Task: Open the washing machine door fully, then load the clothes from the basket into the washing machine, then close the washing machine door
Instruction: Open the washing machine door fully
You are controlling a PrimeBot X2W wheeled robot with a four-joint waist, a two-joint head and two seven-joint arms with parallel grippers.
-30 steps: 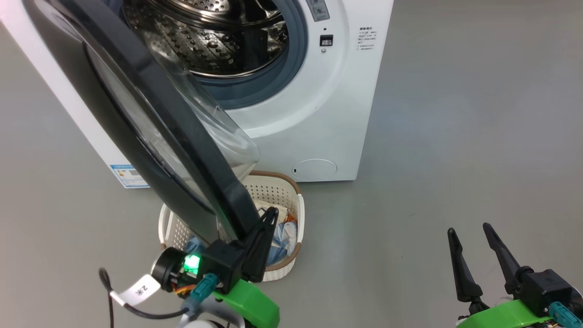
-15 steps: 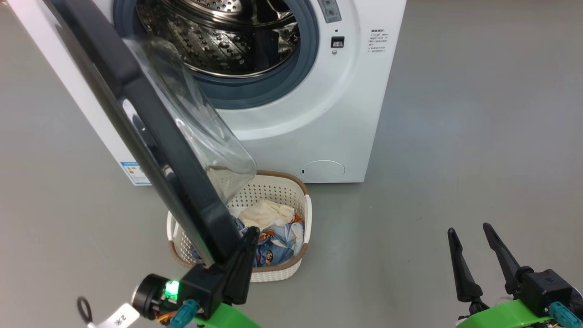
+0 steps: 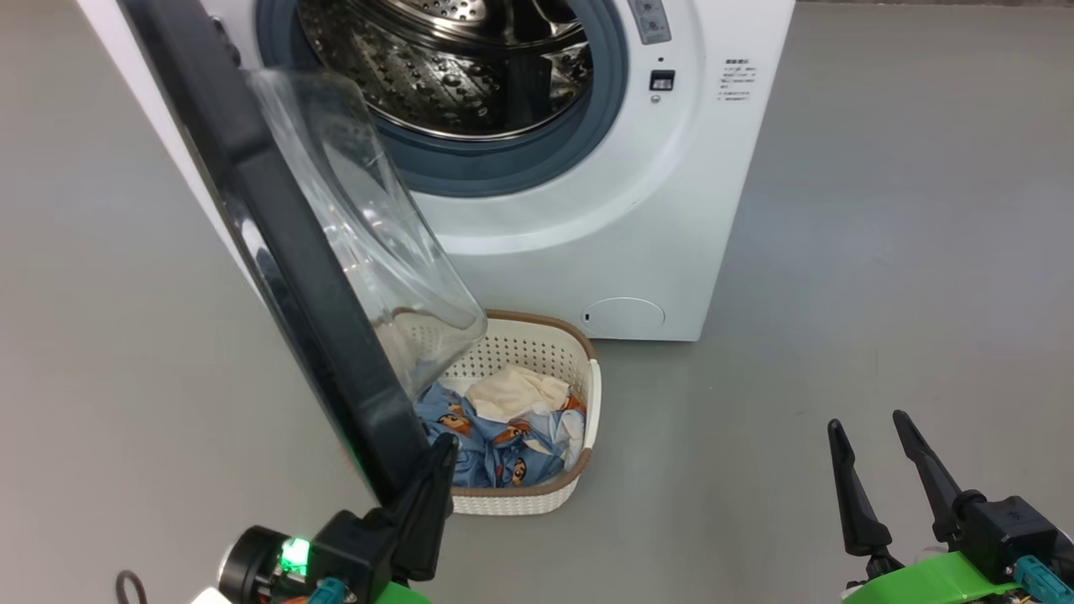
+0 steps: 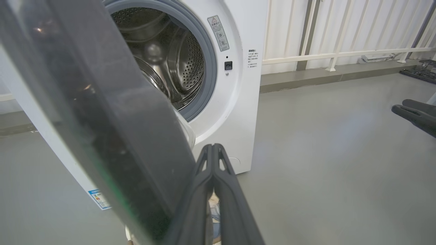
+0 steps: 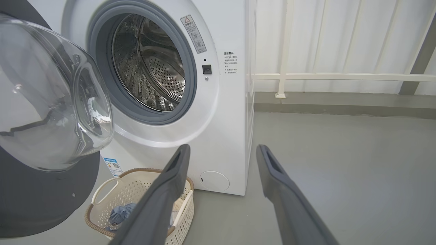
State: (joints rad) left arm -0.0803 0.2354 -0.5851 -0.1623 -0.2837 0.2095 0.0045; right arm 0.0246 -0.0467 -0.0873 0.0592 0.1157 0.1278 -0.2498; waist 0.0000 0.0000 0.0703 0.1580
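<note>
The white washing machine (image 3: pixel 604 243) stands with its steel drum (image 3: pixel 453 67) exposed. Its black washing machine door (image 3: pixel 294 277) hangs part-way open to the left, its clear glass bowl (image 3: pixel 369 226) bulging toward the drum. My left gripper (image 3: pixel 442 453) is shut with nothing between its fingers, and its tips rest against the door's lower inner edge. In the left wrist view those fingers (image 4: pixel 218 190) lie beside the door (image 4: pixel 102 119). The basket (image 3: pixel 537 499) sits on the floor under the door and holds the clothes (image 3: pixel 495 436). My right gripper (image 3: pixel 865 419) stands open at the lower right.
Grey floor (image 3: pixel 881 210) stretches to the right of the machine. A white railing (image 5: pixel 340 76) and pale wall stand behind it. The right wrist view shows the basket (image 5: pixel 105 185) below the glass bowl (image 5: pixel 51 102), near the round filter cover (image 5: pixel 214 180).
The door has swung wider to the left with my shut left gripper at its lower edge. More of the clothes in the basket are uncovered. The head camera has shifted. The right gripper has moved slightly.
</note>
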